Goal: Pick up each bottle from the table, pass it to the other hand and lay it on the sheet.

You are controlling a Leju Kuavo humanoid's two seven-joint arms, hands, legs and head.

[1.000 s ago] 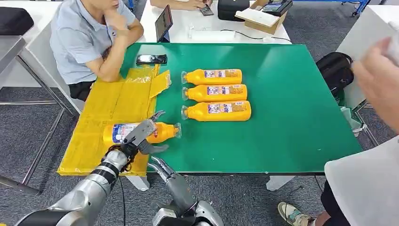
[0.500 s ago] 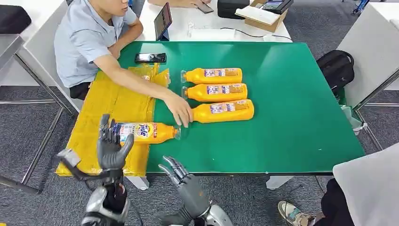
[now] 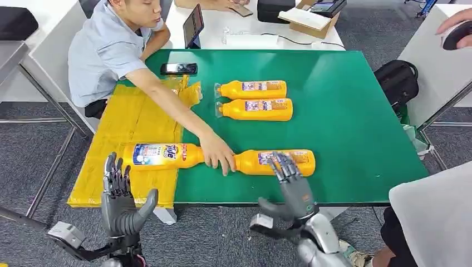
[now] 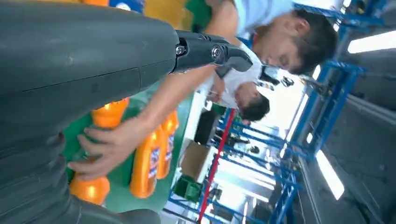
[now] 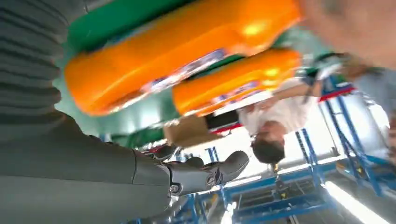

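Two orange bottles (image 3: 250, 89) (image 3: 256, 109) lie side by side at the back of the green table (image 3: 345, 111). A third bottle (image 3: 161, 154) lies on the yellow sheet (image 3: 133, 119), its neck over the green. Near the front edge lies a fourth bottle (image 3: 295, 161), with a person's hand (image 3: 218, 156) on its neck. My right hand (image 3: 289, 186) is raised with fingers spread in front of that bottle; I cannot tell if it touches. The bottle (image 5: 177, 51) looms close in the right wrist view. My left hand (image 3: 119, 197) is open, off the sheet's front edge.
The seated person's arm (image 3: 167, 97) reaches across the sheet. A phone (image 3: 178, 69) lies at the table's back left. Another person stands at the right (image 3: 428, 217). A white desk (image 3: 245, 28) with a box and a tablet stands behind.
My left hand rose away from the bottle on the sheet and drew back. The person slid one bottle from the row to the front edge. My right hand moved over beside it.
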